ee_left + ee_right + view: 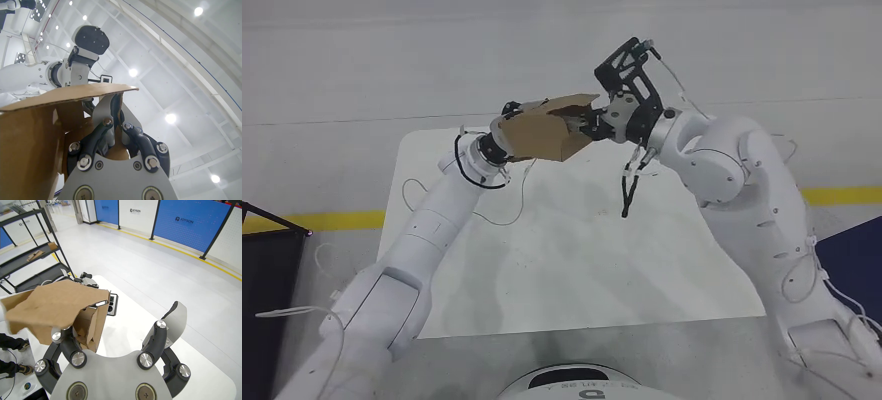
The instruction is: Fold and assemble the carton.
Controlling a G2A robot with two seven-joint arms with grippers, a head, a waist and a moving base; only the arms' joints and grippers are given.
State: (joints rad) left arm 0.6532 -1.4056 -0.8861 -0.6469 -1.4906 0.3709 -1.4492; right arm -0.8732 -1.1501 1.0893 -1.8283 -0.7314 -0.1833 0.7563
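Brown cardboard held aloft: the carton (pixel 542 132) hangs in the upper middle of the top view, over the far edge of the white table (pixel 572 270), with nothing under it for support. My left gripper (pixel 116 111) is pinched narrow on one thin panel. My right gripper (pixel 119 321) stands wide, one finger tucked beneath a loose flap and the other pad (pixel 175 311) free in the air, holding nothing.

The danger, as I judge it, lies in that single pinch. A push from my right finger against the flap could twist the panel out of my left grip, or crease it off its score line. The flap's edge already looks ragged, so a hard lever could tear it rather than fold it. A dropped carton, this close to the far edge, may fall to the floor beyond my reach. If my right jaws close now, they could catch the flap and the wall behind it together and crush the opening.

A black cable (pixel 627 192) dangles from my right arm just below the carton, where it could snag a flap. A thin white cable lies on the table beneath. A black shelf rack (pixel 28 256) and blue panels (pixel 189 224) stand well apart on the floor.
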